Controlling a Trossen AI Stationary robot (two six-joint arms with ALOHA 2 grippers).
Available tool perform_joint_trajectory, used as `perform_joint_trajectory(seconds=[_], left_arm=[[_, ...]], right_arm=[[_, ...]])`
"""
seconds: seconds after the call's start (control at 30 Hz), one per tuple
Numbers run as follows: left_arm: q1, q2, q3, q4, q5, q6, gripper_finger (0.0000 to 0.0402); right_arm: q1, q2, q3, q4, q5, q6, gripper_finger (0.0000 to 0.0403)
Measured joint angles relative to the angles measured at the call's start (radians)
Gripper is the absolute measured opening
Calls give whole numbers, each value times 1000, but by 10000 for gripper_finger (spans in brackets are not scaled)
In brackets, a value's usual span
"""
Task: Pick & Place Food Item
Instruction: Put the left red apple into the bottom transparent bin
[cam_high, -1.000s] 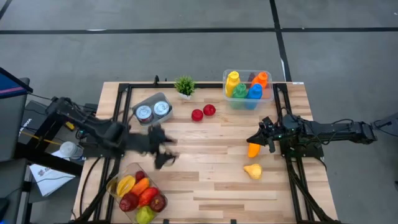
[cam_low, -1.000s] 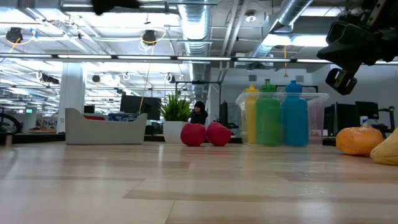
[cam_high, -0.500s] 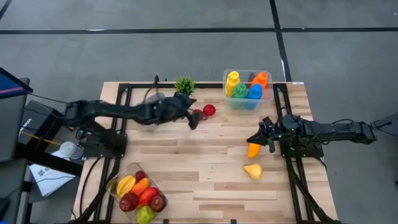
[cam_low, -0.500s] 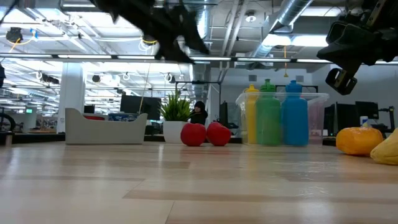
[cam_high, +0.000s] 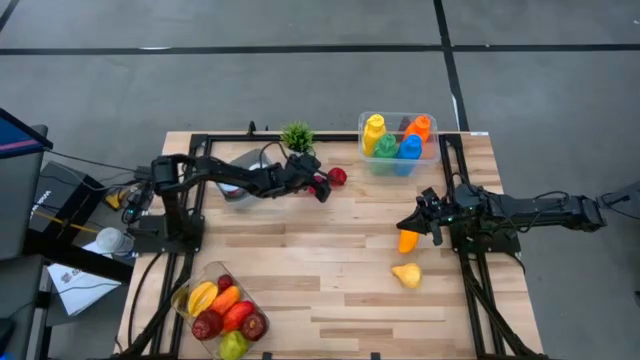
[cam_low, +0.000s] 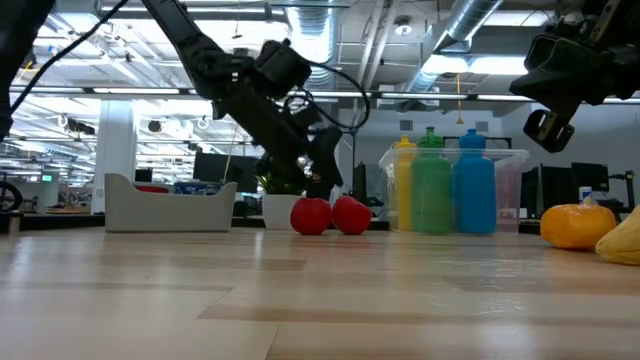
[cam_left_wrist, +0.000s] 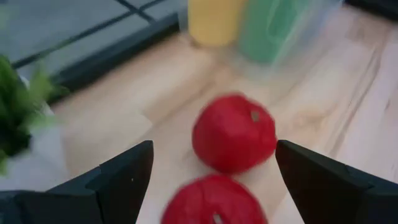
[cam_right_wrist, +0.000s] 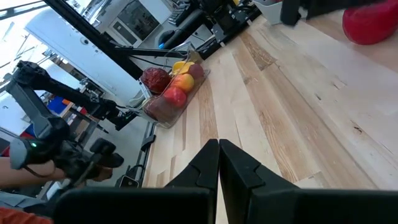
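Note:
Two red tomato-like food items lie side by side on the wooden table near its far edge: one (cam_high: 338, 177) (cam_left_wrist: 234, 133) in plain sight, the other (cam_left_wrist: 214, 200) mostly under my left gripper in the high view. My left gripper (cam_high: 319, 188) (cam_low: 318, 170) slants down over them, open. Its fingers (cam_left_wrist: 124, 180) are still above the tomatoes, not yet around either one. My right gripper (cam_high: 424, 216) (cam_right_wrist: 218, 163) waits shut at the table's right, above an orange food item (cam_high: 405, 241).
A clear bin of coloured bottles (cam_high: 398, 143) stands at the far right, with a small potted plant (cam_high: 296, 136) left of the tomatoes. A tray of cans (cam_high: 238, 185) lies under my left arm. A yellow food item (cam_high: 406, 274) and a fruit-filled container (cam_high: 222, 312) lie nearer the front edge.
My left gripper has swung from the table's near left toward the far edge and right, tipping downward. It has come down until the two red tomatoes are below its fingers. It stays open. My right arm has kept still.

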Motion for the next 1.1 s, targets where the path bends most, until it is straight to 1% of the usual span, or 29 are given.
perform_joint_trajectory(seconds=[0.23,0.43,0.57,0.77,0.83,0.93,1.03,1.1], left_arm=[[-18,99,0,-6,2,33,331],[-27,126,0,-19,1,33,329],[-31,126,0,-23,2,33,309],[-63,123,0,-39,2,32,263],[-77,114,0,-53,8,32,253],[-96,81,0,-70,8,30,256],[-121,4,0,-101,10,-1,267],[-139,-69,0,-140,41,-19,268]], right_arm=[[0,0,0,0,0,0,6],[0,0,0,0,0,0,6],[0,0,0,0,0,0,6],[0,0,0,0,0,0,6],[0,0,0,0,0,0,6],[0,0,0,0,0,0,6],[0,0,0,0,0,0,6],[0,0,0,0,0,0,6]])
